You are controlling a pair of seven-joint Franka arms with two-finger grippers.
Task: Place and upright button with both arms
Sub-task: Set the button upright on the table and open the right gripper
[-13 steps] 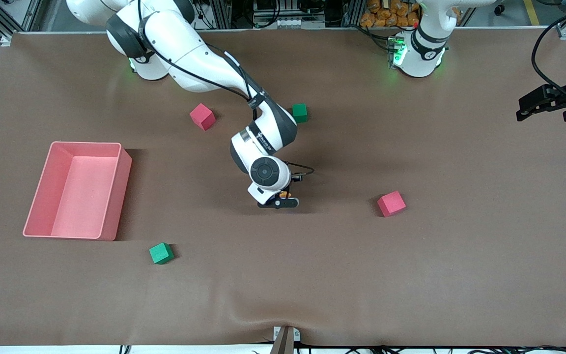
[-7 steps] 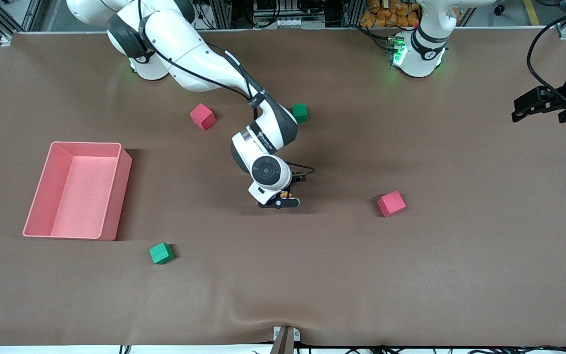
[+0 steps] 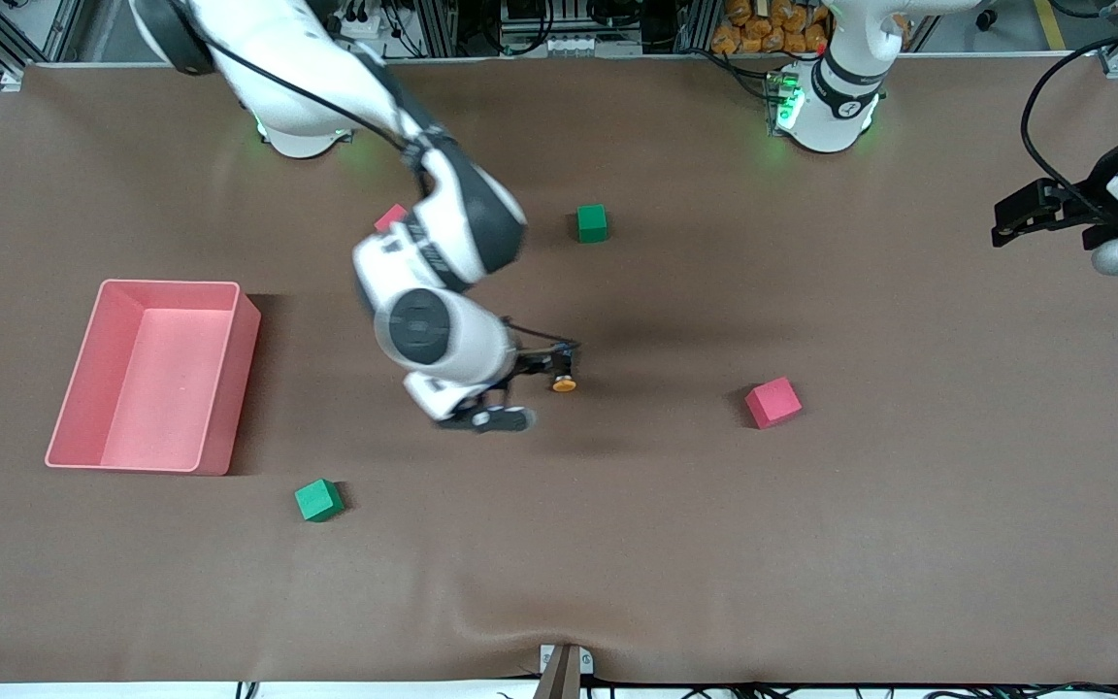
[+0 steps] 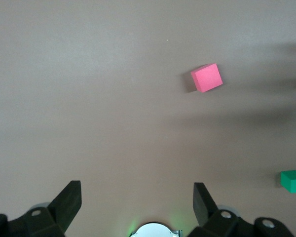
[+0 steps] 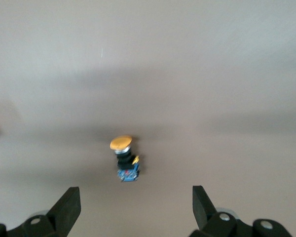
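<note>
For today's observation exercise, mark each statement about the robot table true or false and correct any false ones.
1. The right gripper holds the button. False: its fingers are open and the button lies on the table.
2. The button stands upright. False: it lies on its side.
3. The pink bin is empty. True.
4. Two green cubes are on the table. True.
5. The left gripper is shut on a red cube. False: it is open, holding nothing.
</note>
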